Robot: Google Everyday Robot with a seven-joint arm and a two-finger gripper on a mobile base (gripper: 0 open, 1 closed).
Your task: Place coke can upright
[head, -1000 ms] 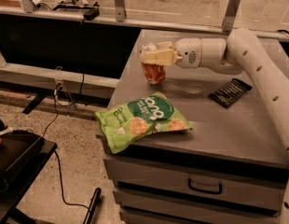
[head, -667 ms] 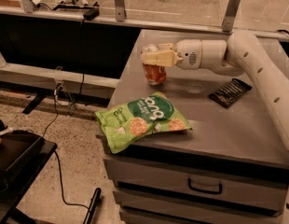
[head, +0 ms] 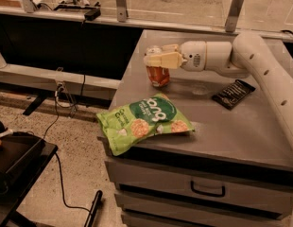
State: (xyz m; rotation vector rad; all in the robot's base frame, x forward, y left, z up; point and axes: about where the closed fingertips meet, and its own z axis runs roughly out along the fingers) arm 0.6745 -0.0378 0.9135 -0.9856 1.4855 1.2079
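Listing by size, biggest first.

1. Grey cabinet, with drawers on its near face. Its flat top carries every item below.
2. Robot arm, white, reaching in from the right edge across the far half of the cabinet top.
3. Green snack bag, lying flat at the near left corner, one end hanging slightly over the edge.
4. Gripper, cream-coloured, at the far left of the cabinet top and pointing left. Its fingers are opening around the upper part of the can (as far as the view lets one judge).
5. Dark wrapped bar, flat on the right side, well apart from the can.
6. Coke can, red-orange, standing upright under the gripper at the far left, beyond the snack bag. Its base looks to be on the surface or just above it; which of the two cannot be told.

Risk notes (judgement only):
- If the can is not fully seated, letting go could drop it and tip it.
- Pulling the fingers away sideways rather than opening them cleanly could drag the top and topple it.
- The can stands near the left edge, so a fall that way might roll it off the cabinet.
- A fall toward the near side would likely be stopped by the bag.
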